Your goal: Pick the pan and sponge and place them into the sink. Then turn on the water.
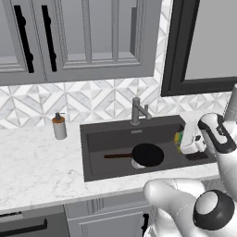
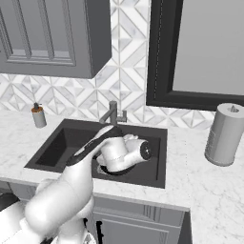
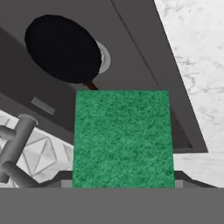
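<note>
Left base view: the pan (image 1: 147, 154) lies flat on the floor of the sink (image 1: 99, 140), over the drain, handle running away from the jaws toward the basin's far side. The jaws (image 1: 184, 139) hang over the sink's right end, with a sliver of the sponge (image 1: 178, 137) showing yellow and green against the white hand. The faucet (image 1: 136, 111) stands behind the basin; the soap dispenser (image 1: 59, 126) sits on the counter (image 1: 37, 162), well apart from the jaws.

Right base view: the hand is over the middle of the sink (image 2: 52, 147), hiding most of the pan. A paper towel roll (image 2: 224, 134) stands on the counter well off to the side.

Hand view: the jaws are clamped on the sponge (image 3: 122, 138), green face toward the camera. Beyond it lies the pan (image 3: 61, 48), below the jaws, partly covering the drain (image 3: 104, 57).
</note>
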Available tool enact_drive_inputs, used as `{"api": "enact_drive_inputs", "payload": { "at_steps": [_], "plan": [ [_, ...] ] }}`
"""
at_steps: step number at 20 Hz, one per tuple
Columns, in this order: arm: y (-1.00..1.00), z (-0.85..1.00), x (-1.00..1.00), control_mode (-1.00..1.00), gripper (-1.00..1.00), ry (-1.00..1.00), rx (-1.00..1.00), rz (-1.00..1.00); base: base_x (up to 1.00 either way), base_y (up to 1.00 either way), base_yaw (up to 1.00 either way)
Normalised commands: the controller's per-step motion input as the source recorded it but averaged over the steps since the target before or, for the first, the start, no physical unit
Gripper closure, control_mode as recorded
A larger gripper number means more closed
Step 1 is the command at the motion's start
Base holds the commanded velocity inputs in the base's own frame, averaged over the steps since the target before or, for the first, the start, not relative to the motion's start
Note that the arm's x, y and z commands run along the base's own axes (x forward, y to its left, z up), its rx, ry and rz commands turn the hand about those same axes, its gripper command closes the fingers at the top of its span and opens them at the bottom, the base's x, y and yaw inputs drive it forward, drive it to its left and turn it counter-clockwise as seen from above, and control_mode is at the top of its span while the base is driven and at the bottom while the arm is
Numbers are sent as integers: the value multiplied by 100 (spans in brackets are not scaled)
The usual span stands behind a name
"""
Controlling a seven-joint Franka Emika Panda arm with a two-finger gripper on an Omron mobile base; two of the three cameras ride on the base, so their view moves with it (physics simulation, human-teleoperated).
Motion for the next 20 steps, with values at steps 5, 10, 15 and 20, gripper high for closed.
{"api": "enact_drive_inputs", "payload": {
  "at_steps": [5,10,15,20],
  "plan": [
    [-53,0,72,-100,100,17,17,0,0,0,0],
    [-31,-25,54,-100,100,19,4,1,0,0,0],
    [1,-65,51,-100,100,10,-3,1,0,0,0],
    [0,-62,57,-100,100,6,-1,1,0,0,0]
  ]
}}
